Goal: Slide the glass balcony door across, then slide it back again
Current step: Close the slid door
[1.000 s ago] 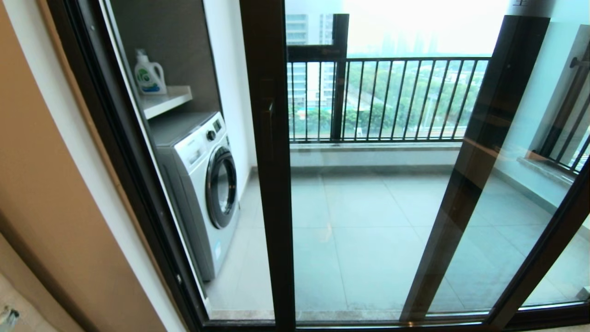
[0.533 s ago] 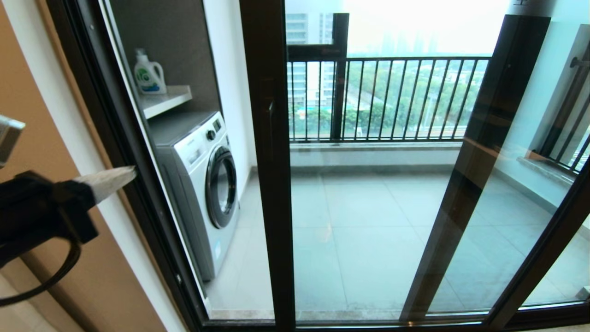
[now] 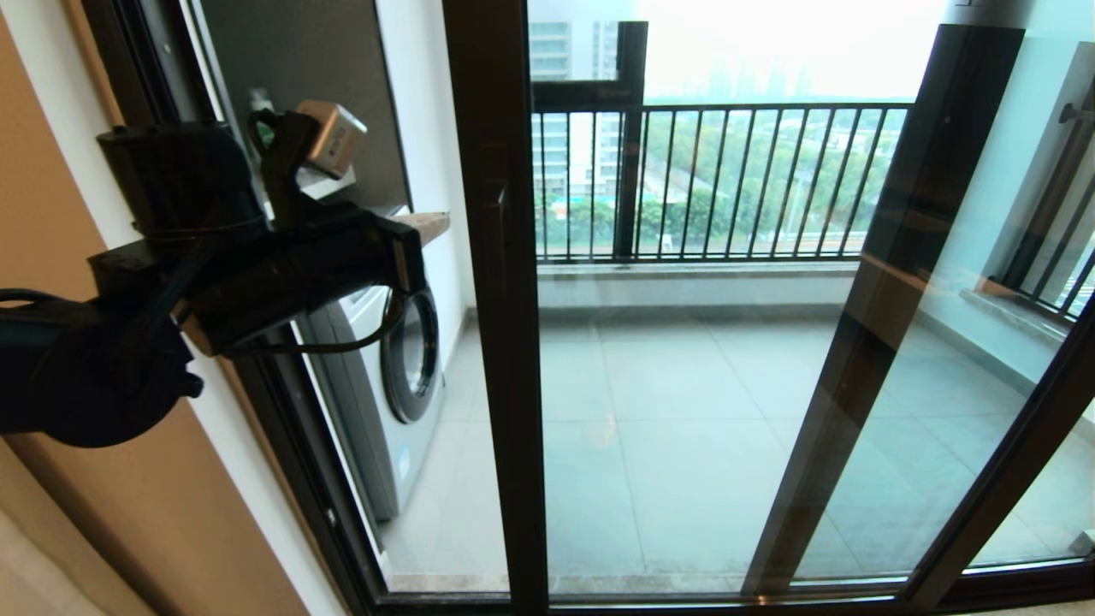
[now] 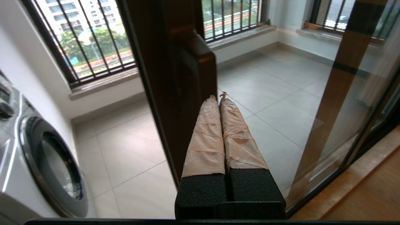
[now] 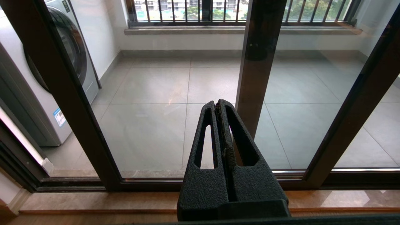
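Note:
The glass balcony door [image 3: 684, 411] is a clear panel in a dark brown frame, and its edge post [image 3: 496, 359] carries a long dark bar handle [image 3: 501, 231]. My left gripper [image 3: 436, 226] is raised at handle height, left of the post, pointing at it. In the left wrist view its taped fingers [image 4: 206, 131] are pressed together and empty, with the tips [image 4: 218, 97] close before the handle [image 4: 200, 65] but apart from it. My right gripper [image 5: 217, 103] is shut and empty, held low before the door's glass [image 5: 150, 125]. It does not show in the head view.
Behind the glass, a white washing machine [image 3: 402, 368] stands on the balcony's left, under a shelf. A second dark post [image 3: 890, 299] of the rear panel slants at right. Black railing [image 3: 727, 180] closes the balcony. A beige wall [image 3: 51, 171] is at left, and a wooden sill [image 5: 93, 200] runs below the door.
My left arm has come up from the lower left and swung right towards the door's handle post; one second ago only a trace showed at the corner. The door has not moved.

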You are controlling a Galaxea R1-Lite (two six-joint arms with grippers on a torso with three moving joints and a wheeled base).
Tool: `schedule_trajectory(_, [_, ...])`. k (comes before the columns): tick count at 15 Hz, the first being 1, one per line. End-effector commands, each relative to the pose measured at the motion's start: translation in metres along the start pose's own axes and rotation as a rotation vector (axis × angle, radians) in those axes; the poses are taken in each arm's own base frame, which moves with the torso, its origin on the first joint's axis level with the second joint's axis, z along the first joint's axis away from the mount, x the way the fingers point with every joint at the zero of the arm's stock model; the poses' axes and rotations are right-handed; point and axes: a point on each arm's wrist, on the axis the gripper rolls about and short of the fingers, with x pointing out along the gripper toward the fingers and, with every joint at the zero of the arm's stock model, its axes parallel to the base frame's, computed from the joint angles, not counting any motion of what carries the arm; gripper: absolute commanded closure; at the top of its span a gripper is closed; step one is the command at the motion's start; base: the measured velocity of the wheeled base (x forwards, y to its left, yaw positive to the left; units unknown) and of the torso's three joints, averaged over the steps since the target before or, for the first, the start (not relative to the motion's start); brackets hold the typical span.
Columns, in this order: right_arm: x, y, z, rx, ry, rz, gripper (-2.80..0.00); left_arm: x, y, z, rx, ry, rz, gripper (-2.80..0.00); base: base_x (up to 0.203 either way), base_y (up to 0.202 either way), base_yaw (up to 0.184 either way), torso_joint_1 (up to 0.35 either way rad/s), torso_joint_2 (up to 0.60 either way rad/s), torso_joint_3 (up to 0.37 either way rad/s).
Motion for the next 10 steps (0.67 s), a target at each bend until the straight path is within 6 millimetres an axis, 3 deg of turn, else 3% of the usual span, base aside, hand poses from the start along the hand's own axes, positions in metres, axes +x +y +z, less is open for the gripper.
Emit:
schedule_trajectory(1, [0.000,0.000,-0.001,-0.001,0.004,0.001,0.00,0.018,-0.011,-0.008,-0.008,0.019,-0.043,0.00,0.000,0.000,0.000,0.000,0.00,0.000])
schedule_trajectory(5, [0.000,0.000,-0.001,-0.001,0.004,-0.001,0.00,0.026,-0.025,-0.012,-0.012,0.026,-0.091,0.00,0.000,0.000,0.000,0.000,0.00,0.000])
schedule_trajectory(10, [0.000,0.000,-0.001,-0.001,0.004,0.001,0.00,0.062,-0.051,-0.009,-0.009,-0.009,-0.101,0.00,0.000,0.000,0.000,0.000,0.00,0.000])
